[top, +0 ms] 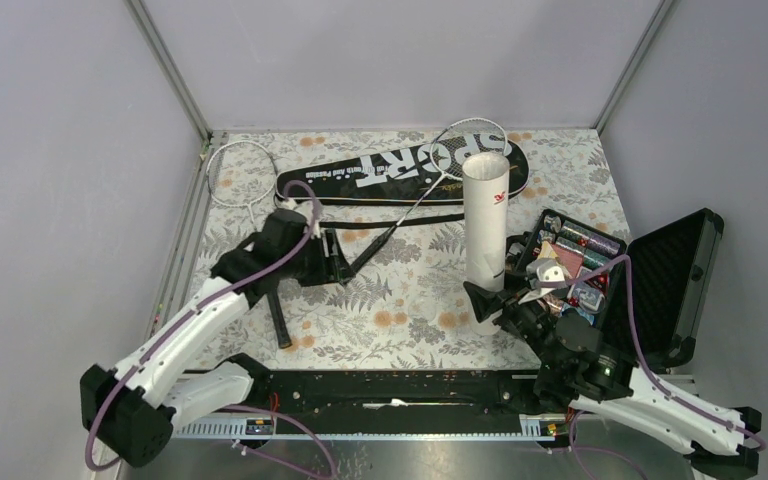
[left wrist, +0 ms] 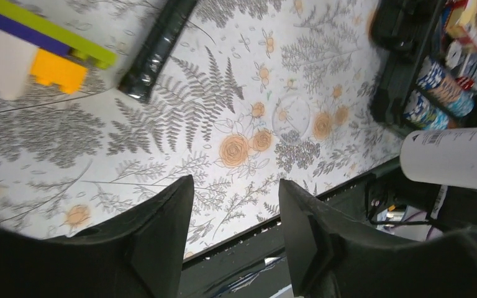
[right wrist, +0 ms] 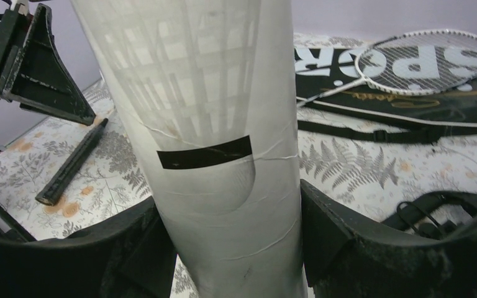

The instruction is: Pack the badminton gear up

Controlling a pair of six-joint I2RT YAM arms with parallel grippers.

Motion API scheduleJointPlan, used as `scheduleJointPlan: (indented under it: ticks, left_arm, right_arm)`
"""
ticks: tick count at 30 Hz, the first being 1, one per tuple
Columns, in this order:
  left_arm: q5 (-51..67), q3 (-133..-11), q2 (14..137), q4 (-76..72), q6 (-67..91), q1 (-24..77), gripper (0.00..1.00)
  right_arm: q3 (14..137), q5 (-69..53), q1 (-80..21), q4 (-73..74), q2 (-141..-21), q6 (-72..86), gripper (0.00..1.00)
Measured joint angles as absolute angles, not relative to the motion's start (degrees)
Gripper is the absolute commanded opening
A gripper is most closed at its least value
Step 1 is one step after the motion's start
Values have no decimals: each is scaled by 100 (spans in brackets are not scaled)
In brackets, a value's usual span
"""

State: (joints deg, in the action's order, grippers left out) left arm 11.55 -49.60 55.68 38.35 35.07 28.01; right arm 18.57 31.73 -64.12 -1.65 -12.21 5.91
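Note:
The long white tube (top: 485, 215) is held up above the floral cloth, and my right gripper (top: 490, 297) is shut on its lower end; the tube (right wrist: 223, 186) fills the gap between both pads. The black "SPORT" bag (top: 405, 170) lies at the back. One white-framed racket (top: 475, 138) rests with its head on the bag, its black handle (top: 372, 250) pointing at my left gripper (top: 338, 262). A second racket (top: 243, 170) lies at the far left. My left gripper (left wrist: 236, 186) is open and holds nothing, with a black handle (left wrist: 155, 46) lying beyond it.
The open black hard case (top: 665, 280) of colourful foil-wrapped items (top: 570, 255) sits at the right, close to the tube. The bag's strap (right wrist: 379, 133) runs across the cloth. The black base rail (top: 400, 385) lines the near edge.

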Motion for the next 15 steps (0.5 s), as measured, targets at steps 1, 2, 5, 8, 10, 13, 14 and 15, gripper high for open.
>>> scheduleJointPlan:
  ticks: [1, 2, 5, 8, 10, 13, 14, 15]
  left_arm:
    - [1107, -4904, 5693, 3708, 3555, 2982, 56]
    - [1061, -4895, 5881, 3588, 3592, 3173, 56]
    - [930, -4971, 6556, 3260, 3614, 3653, 56]
    - [731, -5203, 7391, 3109, 3632, 4125, 56]
    - [591, -5376, 7826, 3044, 3649, 4390, 56]
    - [410, -5723, 8383, 2943, 3673, 4757, 53]
    - [377, -5826, 8536, 2899, 3680, 4836, 52]
    - [338, -5940, 8694, 2860, 3693, 4912, 52]
  right_arm:
    - [1857, 3214, -6412, 69, -1070, 646, 58]
    - [1859, 3253, -6412, 259, -943, 692, 58]
    - [1859, 3336, -6412, 832, -585, 808, 58]
    - [1881, 3374, -6412, 1190, -379, 871, 58]
    - [1903, 3391, -6412, 1302, -309, 884, 58]
    - [1968, 3404, -6412, 1417, -272, 884, 58]
    - [1977, 3404, -6412, 1431, -272, 884, 58]
    - [1984, 3404, -6412, 1446, -270, 884, 58]
